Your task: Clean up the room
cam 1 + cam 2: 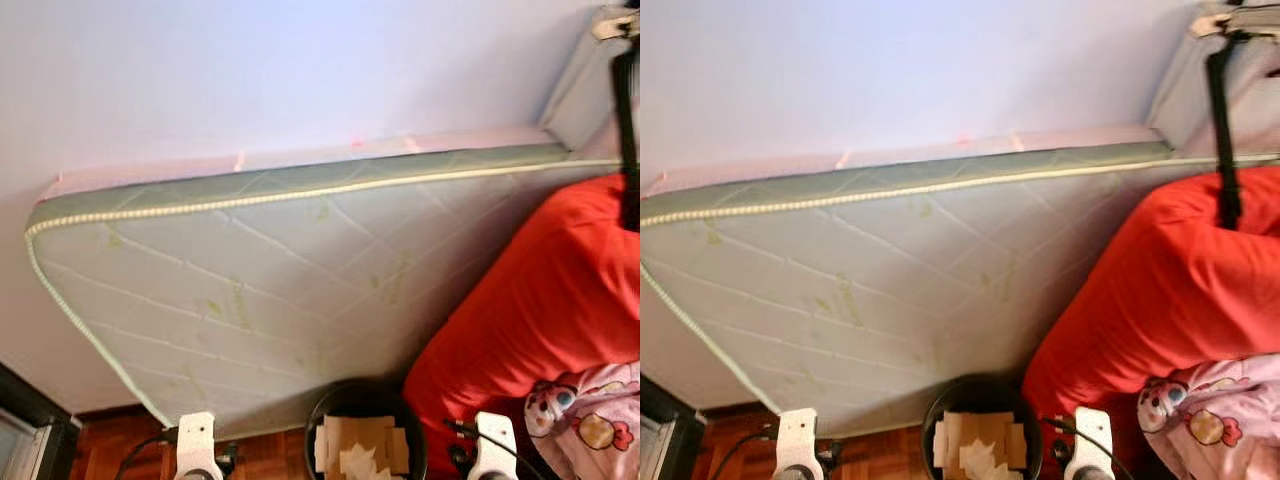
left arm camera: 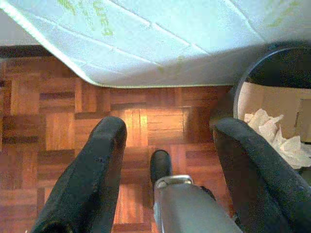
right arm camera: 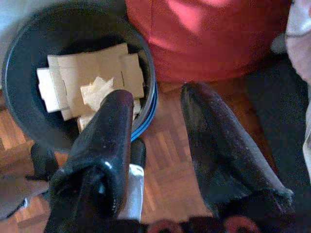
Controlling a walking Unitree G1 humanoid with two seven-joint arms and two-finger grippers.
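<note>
A: We're looking down at a black bin on the parquet floor, already holding flattened cardboard and crumpled paper. So some rubbish looks binned, I'd say.

B: And plenty left, by my reckoning. A bare mattress leans against the wall, a big red cushion slumps beside the bin, and a pink patterned cloth lies bundled at its foot.

A: The arms? Left gripper hangs over bare floor near the mattress corner, fingers spread, nothing between them. Right gripper hovers just beside the bin, fingers parted too, empty.

B: Now the views. The head camera gives most of the mattress and a black strap hanging above the cushion.

A: The right wrist view looks straight into the bin, showing the cardboard clearly and a blue band on its rim.
</note>
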